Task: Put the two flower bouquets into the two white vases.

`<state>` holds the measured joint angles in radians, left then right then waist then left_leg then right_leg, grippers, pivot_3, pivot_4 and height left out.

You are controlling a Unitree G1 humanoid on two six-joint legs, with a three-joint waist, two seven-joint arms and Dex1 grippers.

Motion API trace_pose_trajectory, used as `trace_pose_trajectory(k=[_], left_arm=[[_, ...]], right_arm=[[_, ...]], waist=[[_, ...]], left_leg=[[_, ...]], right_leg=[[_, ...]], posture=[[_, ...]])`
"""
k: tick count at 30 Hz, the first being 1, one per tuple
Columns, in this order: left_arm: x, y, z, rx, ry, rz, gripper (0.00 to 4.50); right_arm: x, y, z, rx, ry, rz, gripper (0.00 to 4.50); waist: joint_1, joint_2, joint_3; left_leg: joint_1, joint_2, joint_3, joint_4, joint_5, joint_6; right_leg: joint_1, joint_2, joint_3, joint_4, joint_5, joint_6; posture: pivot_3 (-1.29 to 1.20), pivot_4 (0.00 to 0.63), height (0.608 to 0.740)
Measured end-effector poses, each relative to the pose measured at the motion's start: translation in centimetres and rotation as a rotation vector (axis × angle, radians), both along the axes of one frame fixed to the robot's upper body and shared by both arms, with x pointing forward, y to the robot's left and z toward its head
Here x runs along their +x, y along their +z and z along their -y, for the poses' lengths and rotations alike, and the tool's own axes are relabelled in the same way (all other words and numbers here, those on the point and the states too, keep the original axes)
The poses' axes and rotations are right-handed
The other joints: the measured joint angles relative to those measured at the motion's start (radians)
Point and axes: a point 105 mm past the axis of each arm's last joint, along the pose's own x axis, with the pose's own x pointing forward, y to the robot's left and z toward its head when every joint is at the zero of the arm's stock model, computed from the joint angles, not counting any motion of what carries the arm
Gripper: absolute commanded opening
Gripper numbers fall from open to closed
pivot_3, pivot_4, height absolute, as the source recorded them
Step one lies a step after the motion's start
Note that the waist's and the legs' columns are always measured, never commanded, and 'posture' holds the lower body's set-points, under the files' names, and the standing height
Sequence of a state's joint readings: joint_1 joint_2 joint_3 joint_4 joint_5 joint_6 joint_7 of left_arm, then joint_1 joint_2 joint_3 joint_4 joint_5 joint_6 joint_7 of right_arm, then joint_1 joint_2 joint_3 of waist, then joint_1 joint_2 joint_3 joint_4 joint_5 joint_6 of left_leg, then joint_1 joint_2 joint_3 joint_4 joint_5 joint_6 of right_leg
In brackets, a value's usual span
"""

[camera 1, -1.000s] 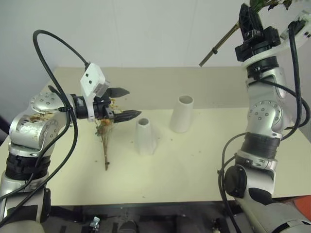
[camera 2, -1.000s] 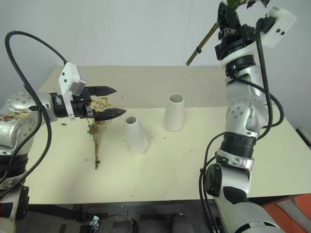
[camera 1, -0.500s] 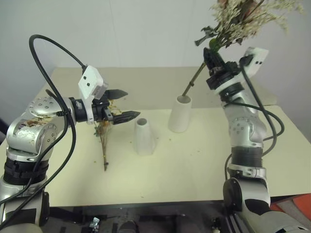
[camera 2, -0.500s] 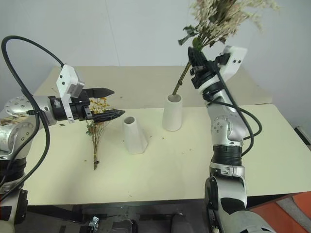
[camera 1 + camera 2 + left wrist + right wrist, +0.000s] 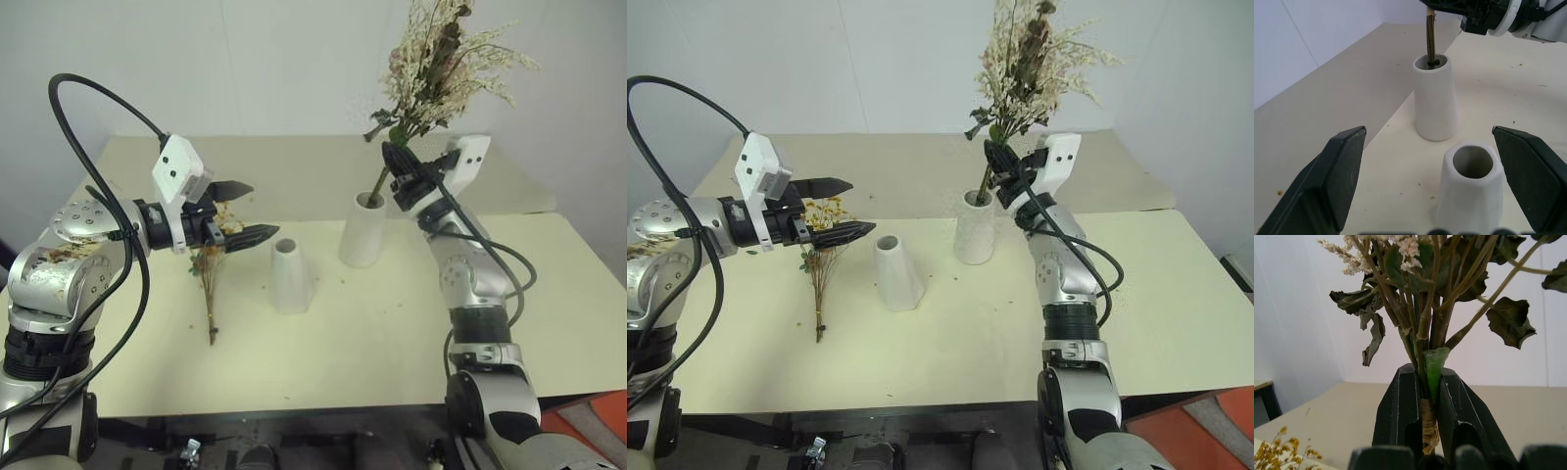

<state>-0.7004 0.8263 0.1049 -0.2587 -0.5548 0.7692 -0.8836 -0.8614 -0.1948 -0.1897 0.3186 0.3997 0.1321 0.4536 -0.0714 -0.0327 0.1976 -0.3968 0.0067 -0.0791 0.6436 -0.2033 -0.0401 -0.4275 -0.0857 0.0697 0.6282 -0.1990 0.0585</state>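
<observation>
The right gripper (image 5: 397, 162) clamps the cream-and-rose bouquet (image 5: 441, 64), stem tip inside the taller vase (image 5: 363, 230) toward the tabletop's far edge; stem near-upright, gripper directly above the mouth. Left gripper (image 5: 245, 211) gapes empty.

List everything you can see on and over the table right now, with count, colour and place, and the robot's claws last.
Tall vase: one, white, mid-table toward the right, stem end of the cream bouquet inside its mouth.
Short cone vase: one, white, just left of the tall vase and nearer the robot, mouth empty.
Cream bouquet: one, cream sprigs with green leaves, upright above the tall vase.
Yellow bouquet: one, yellow-orange on brown stems, lying flat on the table left of the cone vase.
Table: one, pale cream.
Left claw: black, open, hovering above the yellow bouquet.
Right claw: black, shut on the cream bouquet's stems.
</observation>
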Motion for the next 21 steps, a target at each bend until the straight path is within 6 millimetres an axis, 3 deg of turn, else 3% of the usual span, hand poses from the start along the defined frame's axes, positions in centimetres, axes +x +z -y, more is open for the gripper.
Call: trace_pose_trajectory(k=[2, 14, 21], left_arm=[[0.0, 0.0, 0.0, 0.0, 0.0, 0.0, 4.5], [0.0, -0.3, -0.1, 0.0, 0.004, -0.008, 4.5], [0.1, -0.8, -0.5, -0.006, 0.025, -0.02, 4.5]], right_arm=[[0.0, -0.4, -0.3, -0.016, 0.007, -0.007, 0.23], [-0.8, -1.7, -1.4, -0.093, 0.055, -0.014, 4.46], [-1.5, -1.8, -1.0, -0.131, 0.041, -0.012, 4.46]], waist=[[0.0, 0.0, 0.0], [0.001, 0.0, 0.0], [0.001, 0.0, 0.0]], left_leg=[[0.0, 0.0, 0.0, 0.0, 0.0, 0.0], [0.0, 0.0, 0.0, 0.0, 0.0, 0.0], [0.0, 0.0, 0.0, 0.0, 0.0, 0.0]], right_leg=[[0.0, 0.0, 0.0, 0.0, 0.0, 0.0], [0.0, 0.0, 0.0, 0.0, 0.0, 0.0], [0.0, 0.0, 0.0, 0.0, 0.0, 0.0]], posture=[[0.0, 0.15, 0.74], [0.0, 0.15, 0.74], [0.0, 0.15, 0.74]])
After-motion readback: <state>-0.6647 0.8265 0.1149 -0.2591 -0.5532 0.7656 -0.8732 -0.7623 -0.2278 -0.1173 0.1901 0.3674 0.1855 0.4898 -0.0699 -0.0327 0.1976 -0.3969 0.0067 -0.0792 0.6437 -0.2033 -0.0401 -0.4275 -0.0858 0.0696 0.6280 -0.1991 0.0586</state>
